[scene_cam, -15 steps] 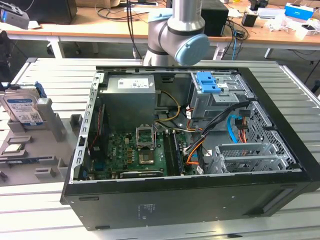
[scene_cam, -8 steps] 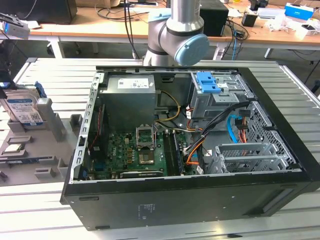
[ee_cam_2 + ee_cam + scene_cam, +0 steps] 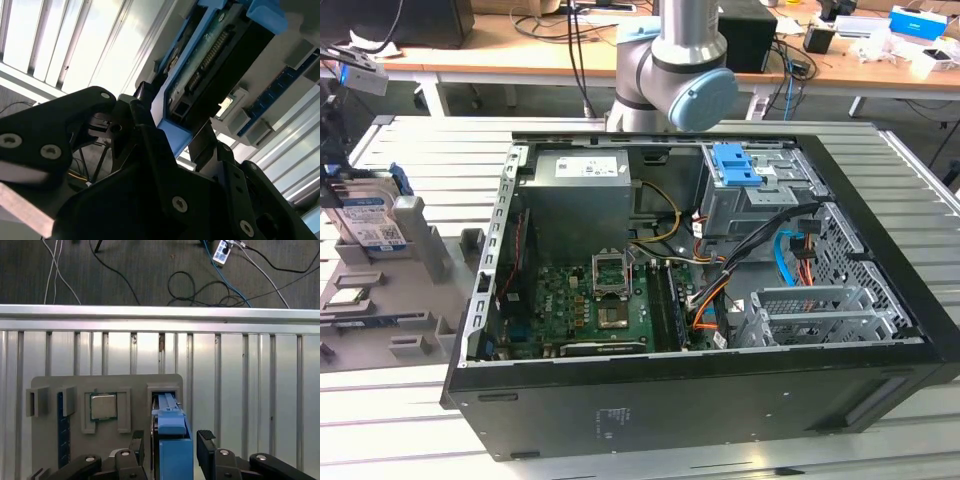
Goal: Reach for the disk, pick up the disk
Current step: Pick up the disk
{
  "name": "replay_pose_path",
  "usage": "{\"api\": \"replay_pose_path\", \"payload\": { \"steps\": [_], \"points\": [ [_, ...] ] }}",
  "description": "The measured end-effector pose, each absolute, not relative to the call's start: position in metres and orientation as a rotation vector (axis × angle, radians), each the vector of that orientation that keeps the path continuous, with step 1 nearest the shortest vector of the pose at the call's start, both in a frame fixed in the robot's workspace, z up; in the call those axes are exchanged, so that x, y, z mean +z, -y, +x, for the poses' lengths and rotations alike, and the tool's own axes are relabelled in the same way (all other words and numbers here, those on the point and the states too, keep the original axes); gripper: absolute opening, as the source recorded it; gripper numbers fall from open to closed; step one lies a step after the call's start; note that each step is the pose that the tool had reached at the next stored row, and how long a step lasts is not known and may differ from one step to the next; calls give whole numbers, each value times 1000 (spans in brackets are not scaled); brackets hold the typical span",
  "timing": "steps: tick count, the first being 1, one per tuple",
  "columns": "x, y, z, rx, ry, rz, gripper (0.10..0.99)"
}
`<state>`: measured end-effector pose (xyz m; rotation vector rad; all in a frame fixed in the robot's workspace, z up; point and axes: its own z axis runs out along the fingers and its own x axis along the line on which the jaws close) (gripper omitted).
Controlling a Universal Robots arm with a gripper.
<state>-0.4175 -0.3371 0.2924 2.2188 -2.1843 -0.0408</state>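
The disk (image 3: 365, 215) is stood on edge in the grey holder (image 3: 420, 235) at the exterior view's far left, so both faces are offered. The gripper (image 3: 171, 440) is spread astride it, seemingly not yet clamped.

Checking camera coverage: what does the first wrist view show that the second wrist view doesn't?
The first wrist view gives the square chip seated in the grey tray, and cables on the floor. The second wrist view gives the disk from its circuit-board side, connector included. Both share the blue-framed disk with the gripper around it.
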Motion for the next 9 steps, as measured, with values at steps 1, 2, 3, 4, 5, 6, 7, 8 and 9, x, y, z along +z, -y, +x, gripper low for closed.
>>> {"api": "replay_pose_path", "payload": {
  "steps": [1,2,3,4,5,6,7,8,9],
  "points": [
    [291,337,-418,-41,2184,2219,541],
    [288,337,-418,-41,2184,2219,541],
    [288,337,-418,-41,2184,2219,541],
    [288,337,-418,-41,2183,2219,541],
    [288,337,-418,-41,2183,2219,541],
    [287,337,-418,-41,2184,2219,541],
    [287,337,-418,-41,2184,2219,541],
    [287,337,-418,-41,2184,2219,541],
    [287,337,-418,-41,2184,2219,541]
  ]
}}
